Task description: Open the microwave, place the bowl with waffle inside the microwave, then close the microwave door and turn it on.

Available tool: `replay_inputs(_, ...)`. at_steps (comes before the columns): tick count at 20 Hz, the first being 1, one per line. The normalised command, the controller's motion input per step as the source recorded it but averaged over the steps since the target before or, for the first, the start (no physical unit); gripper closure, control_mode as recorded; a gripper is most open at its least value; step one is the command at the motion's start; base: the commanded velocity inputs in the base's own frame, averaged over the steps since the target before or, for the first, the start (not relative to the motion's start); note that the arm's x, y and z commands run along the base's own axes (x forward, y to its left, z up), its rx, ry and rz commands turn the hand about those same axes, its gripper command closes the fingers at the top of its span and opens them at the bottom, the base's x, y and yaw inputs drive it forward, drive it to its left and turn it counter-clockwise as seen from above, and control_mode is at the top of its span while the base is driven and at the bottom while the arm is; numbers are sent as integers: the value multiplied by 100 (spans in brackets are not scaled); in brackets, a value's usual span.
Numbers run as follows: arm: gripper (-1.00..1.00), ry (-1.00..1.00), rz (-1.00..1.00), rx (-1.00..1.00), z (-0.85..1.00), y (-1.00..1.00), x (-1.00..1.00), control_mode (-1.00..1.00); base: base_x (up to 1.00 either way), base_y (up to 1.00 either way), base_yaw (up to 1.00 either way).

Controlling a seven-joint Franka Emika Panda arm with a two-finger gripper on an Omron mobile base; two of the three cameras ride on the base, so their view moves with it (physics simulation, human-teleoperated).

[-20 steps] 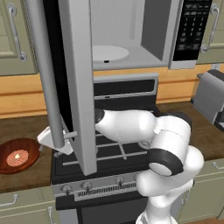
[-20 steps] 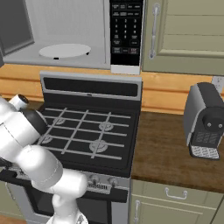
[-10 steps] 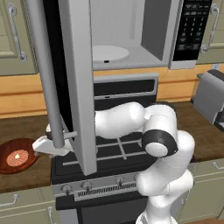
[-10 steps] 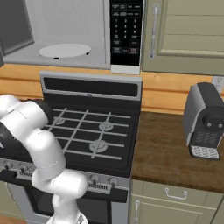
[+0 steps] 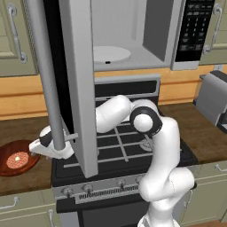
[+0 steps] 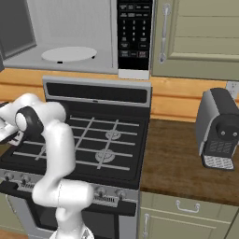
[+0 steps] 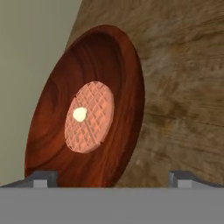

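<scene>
The microwave [image 5: 133,40] stands open, its white turntable [image 5: 108,54] bare. The microwave door [image 5: 80,88] is swung far out to the left, its bar handle [image 5: 44,75] nearest the camera. Left of the stove, the reddish-brown bowl [image 5: 17,157] sits on the wooden counter with the waffle [image 5: 17,158] in it. My gripper [image 5: 34,147] hangs low just right of the bowl, partly behind the handle. In the hand view the bowl [image 7: 52,118] and waffle [image 7: 89,117] are close ahead, and the gripper [image 7: 111,179] is open, its tips wide apart at the bowl's near rim.
The black gas stove [image 5: 133,146] lies under my arm, and its grates [image 6: 93,140] show in the right base view. A coffee machine [image 6: 219,128] stands on the right counter. The open door blocks the space above the stove's left edge.
My arm has folded and swung further left; the hand has dropped slightly and moved closer to the bowl. Door, bowl and waffle have not moved.
</scene>
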Motion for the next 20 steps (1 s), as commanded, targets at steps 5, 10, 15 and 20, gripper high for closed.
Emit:
replay_inputs(5,-100,27,-14,0,0,49,50,-100,0,0,0)
replay_inputs(10,-100,33,-3,0,-29,26,19,-100,0,0,0)
replay_inputs(15,100,30,0,0,-44,17,0,-100,0,0,0)
replay_inputs(20,100,7,0,0,-22,-18,-8,-100,0,0,0)
